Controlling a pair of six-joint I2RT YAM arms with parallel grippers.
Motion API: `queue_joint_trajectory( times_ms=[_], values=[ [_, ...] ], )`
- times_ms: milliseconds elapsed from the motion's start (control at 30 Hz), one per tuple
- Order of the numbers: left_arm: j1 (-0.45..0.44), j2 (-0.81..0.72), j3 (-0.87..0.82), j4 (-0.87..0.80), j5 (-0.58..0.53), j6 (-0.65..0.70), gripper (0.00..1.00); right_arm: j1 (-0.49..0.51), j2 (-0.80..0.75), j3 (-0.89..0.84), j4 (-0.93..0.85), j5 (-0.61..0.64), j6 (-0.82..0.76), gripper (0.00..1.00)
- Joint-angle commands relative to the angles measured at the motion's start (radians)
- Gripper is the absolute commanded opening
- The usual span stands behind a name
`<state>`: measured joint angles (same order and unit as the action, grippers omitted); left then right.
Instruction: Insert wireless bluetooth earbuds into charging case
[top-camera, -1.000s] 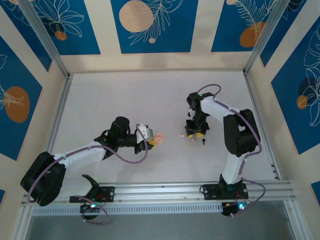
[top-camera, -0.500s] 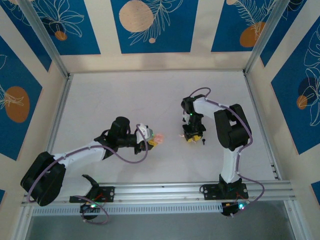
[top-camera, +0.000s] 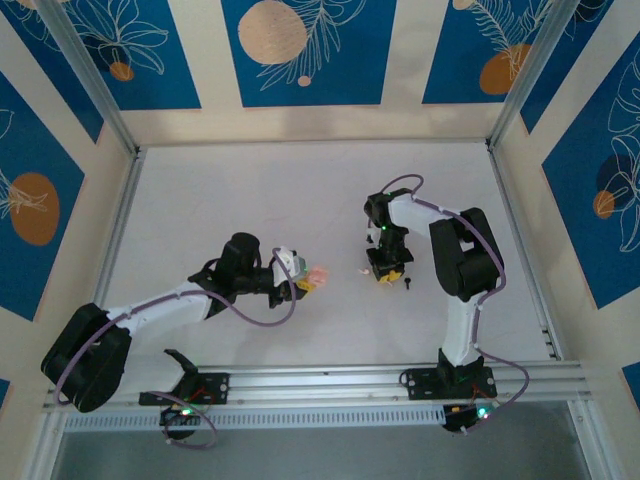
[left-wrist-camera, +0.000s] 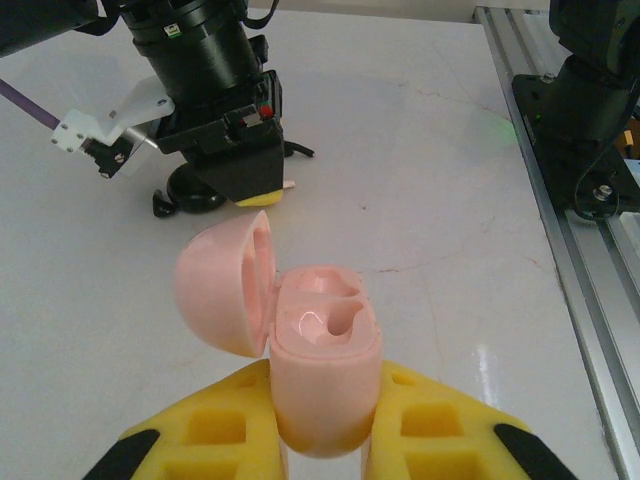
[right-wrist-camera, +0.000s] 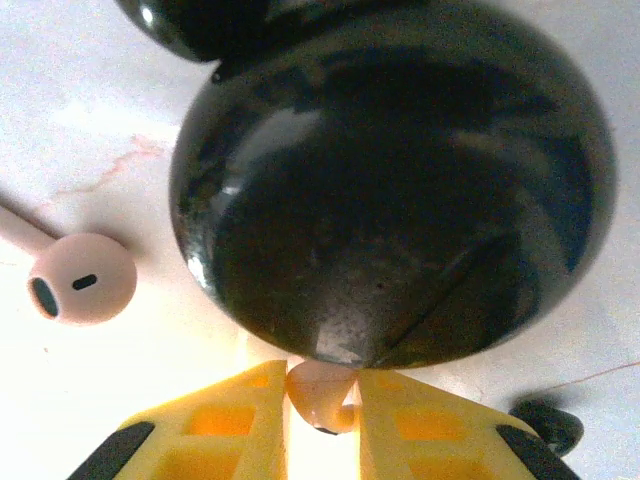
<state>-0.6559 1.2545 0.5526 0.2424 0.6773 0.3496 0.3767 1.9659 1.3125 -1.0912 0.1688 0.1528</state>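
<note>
My left gripper (left-wrist-camera: 325, 388) is shut on a pink charging case (left-wrist-camera: 322, 335), held upright with its lid (left-wrist-camera: 222, 286) swung open to the left and both sockets bare; the case (top-camera: 318, 274) sits left of centre in the top view. My right gripper (right-wrist-camera: 322, 388) points down at the table, shut on a small pink earbud (right-wrist-camera: 316, 400) against the foot of a glossy black dome (right-wrist-camera: 390, 180). A second pink earbud (right-wrist-camera: 82, 278) lies on the table to the left, clear of the fingers (right-wrist-camera: 215, 420). From above, the right gripper (top-camera: 388, 272) is right of centre.
A tiny black piece (top-camera: 408, 283) lies just right of the right gripper, its edge at the lower right of the right wrist view (right-wrist-camera: 545, 425). An aluminium rail (left-wrist-camera: 590, 290) runs along the table's near edge. Bare white table lies between the two grippers.
The right gripper's jaws have closed onto the pink earbud, and the right arm has folded in, its wrist shifting slightly left. The left arm and the case have not moved.
</note>
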Motion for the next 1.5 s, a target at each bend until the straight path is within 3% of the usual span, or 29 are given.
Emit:
queue_joint_trajectory(
  times_ms=[0, 167, 533, 800, 1133, 1467],
  values=[
    [-0.003, 0.018, 0.024, 0.006, -0.002, 0.011, 0.17, -0.009, -0.05, -0.028, 0.024, -0.012, 0.017, 0.2],
    [-0.007, 0.059, -0.017, 0.18, -0.039, -0.043, 0.15, -0.035, -0.19, -0.114, 0.143, -0.065, 0.083, 0.19],
    [-0.096, 0.267, -0.088, 0.687, -0.255, -0.086, 0.14, -0.095, -0.566, -0.419, 0.543, -0.316, 0.327, 0.19],
    [-0.129, 0.404, -0.09, 0.926, -0.318, -0.105, 0.14, -0.093, -0.762, -0.62, 0.862, -0.469, 0.548, 0.19],
    [-0.151, 0.493, -0.095, 1.108, -0.368, -0.114, 0.14, -0.04, -0.926, -0.715, 1.052, -0.436, 0.72, 0.19],
    [-0.161, 0.522, -0.093, 1.163, -0.377, -0.126, 0.14, 0.049, -0.926, -0.713, 1.162, -0.368, 0.75, 0.19]
  ],
)
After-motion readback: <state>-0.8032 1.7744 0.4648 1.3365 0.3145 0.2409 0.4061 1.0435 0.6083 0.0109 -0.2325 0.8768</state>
